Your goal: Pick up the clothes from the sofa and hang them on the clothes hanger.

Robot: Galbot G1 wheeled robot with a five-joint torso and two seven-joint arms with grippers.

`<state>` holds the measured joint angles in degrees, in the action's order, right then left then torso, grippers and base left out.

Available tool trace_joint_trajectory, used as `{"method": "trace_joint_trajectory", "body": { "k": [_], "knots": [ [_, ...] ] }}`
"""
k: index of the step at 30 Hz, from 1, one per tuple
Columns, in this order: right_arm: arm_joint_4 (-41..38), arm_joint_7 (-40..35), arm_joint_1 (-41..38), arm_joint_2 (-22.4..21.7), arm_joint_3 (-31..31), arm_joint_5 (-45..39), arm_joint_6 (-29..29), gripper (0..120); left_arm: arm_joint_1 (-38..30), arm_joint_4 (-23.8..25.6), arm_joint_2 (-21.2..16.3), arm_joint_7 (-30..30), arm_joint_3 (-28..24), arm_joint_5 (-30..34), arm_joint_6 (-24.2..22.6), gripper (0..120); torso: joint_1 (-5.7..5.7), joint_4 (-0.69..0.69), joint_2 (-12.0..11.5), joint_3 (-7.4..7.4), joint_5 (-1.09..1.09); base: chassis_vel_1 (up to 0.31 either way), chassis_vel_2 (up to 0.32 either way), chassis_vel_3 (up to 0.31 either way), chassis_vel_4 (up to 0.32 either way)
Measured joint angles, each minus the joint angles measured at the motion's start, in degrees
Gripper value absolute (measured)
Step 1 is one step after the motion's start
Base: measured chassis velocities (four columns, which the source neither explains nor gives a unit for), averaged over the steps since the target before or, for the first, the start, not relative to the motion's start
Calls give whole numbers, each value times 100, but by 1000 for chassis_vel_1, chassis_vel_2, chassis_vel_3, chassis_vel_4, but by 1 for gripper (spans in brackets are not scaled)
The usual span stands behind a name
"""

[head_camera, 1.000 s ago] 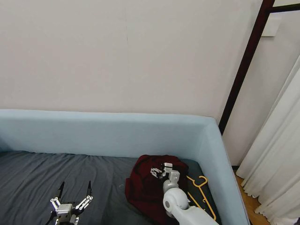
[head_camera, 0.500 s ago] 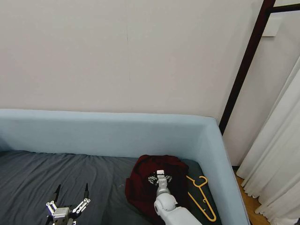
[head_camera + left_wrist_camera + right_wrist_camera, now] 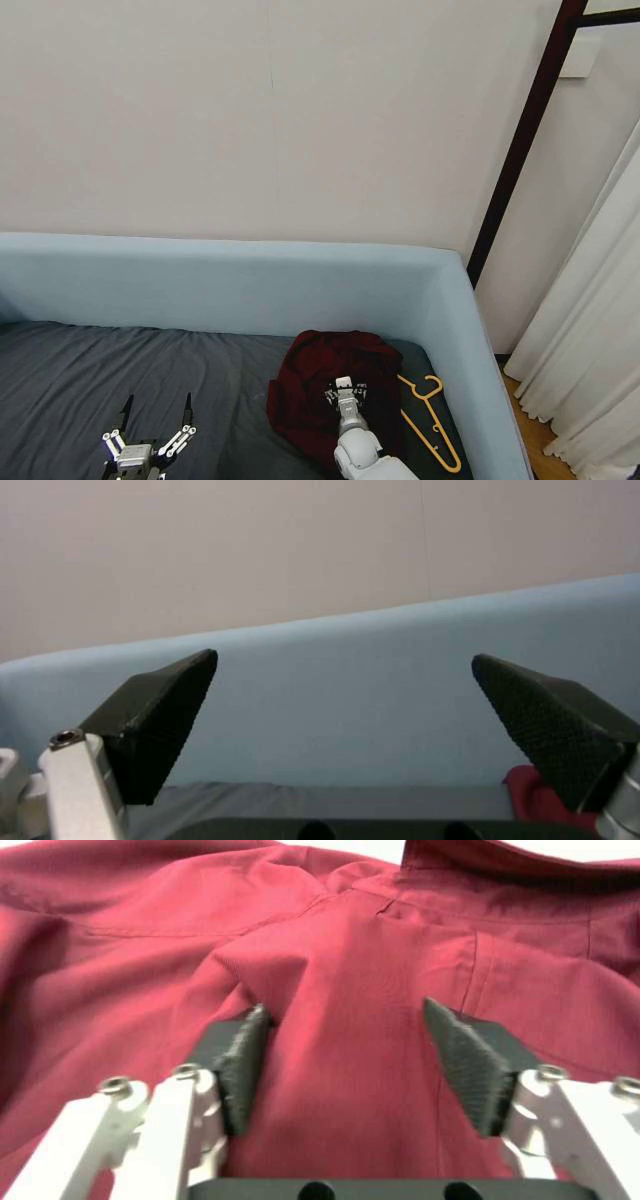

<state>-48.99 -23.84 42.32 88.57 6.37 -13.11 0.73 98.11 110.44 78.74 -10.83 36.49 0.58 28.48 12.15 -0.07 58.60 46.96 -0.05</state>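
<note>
Right gripper point(image 3: 344, 391) lower now, astride red shirt point(image 3: 308, 366)

Your right claw point(image 3: 345, 391) rests on the clothes point(image 3: 312, 368), near the middle of the heap, with a fold of cloth between its spread fingers point(image 3: 238, 1059). The heap lies on the seat in the corner of the sofa point(image 3: 220, 285), with the backrest beyond the claw and the side wall to its right. The hanger point(image 3: 433, 421) lies flat on the seat just right of the claw, beside the heap. Your left claw point(image 3: 157, 422) hangs over bare seat well to the left, with its fingers apart.
</note>
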Motion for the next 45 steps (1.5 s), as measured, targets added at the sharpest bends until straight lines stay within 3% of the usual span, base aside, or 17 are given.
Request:
{"method": "trace_joint_trajectory", "body": {
  "k": [7, 8, 15, 20, 25, 29, 30, 34, 39, 45],
  "knots": [
    [-514, -80, 228, -51, 149, -370, -137, 30, -105, -122, -57, -10, -81, 27, 3, 100, 0, 1, 0, 0, 0, 0, 0, 0, 0],
    [-514, -80, 228, -51, 149, -370, -137, 30, -105, -122, -57, -10, -81, 27, 3, 100, 0, 1, 0, 0, 0, 0, 0, 0, 0],
    [-518, -56, 266, -114, 58, -359, -233, 0, -178, -201, -59, -27, -191, 30, 16, 100, 0, 0, 0, 0, 0, 0, 0, 0, 0],
    [-516, -24, 264, -173, -8, -362, -300, 0, -177, -211, -54, -28, -207, 30, 25, 100, 0, 0, 0, 0, 0, 0, 0, 0, 0],
    [-1019, 225, 330, -359, -7, -690, -587, 0, -179, -210, -55, -34, -204, 29, 30, 100, 0, 1, 0, 0, 1, 0, 0, 0, 0],
    [-2644, 733, 343, -923, 17, -1967, -1059, 0, -194, -201, -45, -41, -215, 29, 39, 100, -1, 0, 0, 0, 1, 0, 0, 0, 0],
    [-2644, 733, 343, -923, 17, -1967, -1059, 0, -194, -201, -45, -41, -215, 29, 39, 100, -1, 0, 0, 0, 1, 0, 0, 0, 0],
    [-3707, 915, -53, -1489, 29, -2678, -1239, 0, -223, -184, -20, -41, -274, 29, 44, 100, -1, 1, 0, 0, 0, 0, 0, 0, 0],
    [-4315, 1146, -633, -2009, 233, -3231, -1314, 0, -247, -177, -8, -44, -296, 30, 55, 100, -1, -1, 0, 1, 1, 0, 0, 0, 0],
    [-4608, 1109, -1503, -2207, 577, -3765, -1295, 0, -249, -133, -2, -52, -284, 33, 58, 100, -1, 1, 0, 1, 1, 0, 0, 0, 0]
  ]
}}
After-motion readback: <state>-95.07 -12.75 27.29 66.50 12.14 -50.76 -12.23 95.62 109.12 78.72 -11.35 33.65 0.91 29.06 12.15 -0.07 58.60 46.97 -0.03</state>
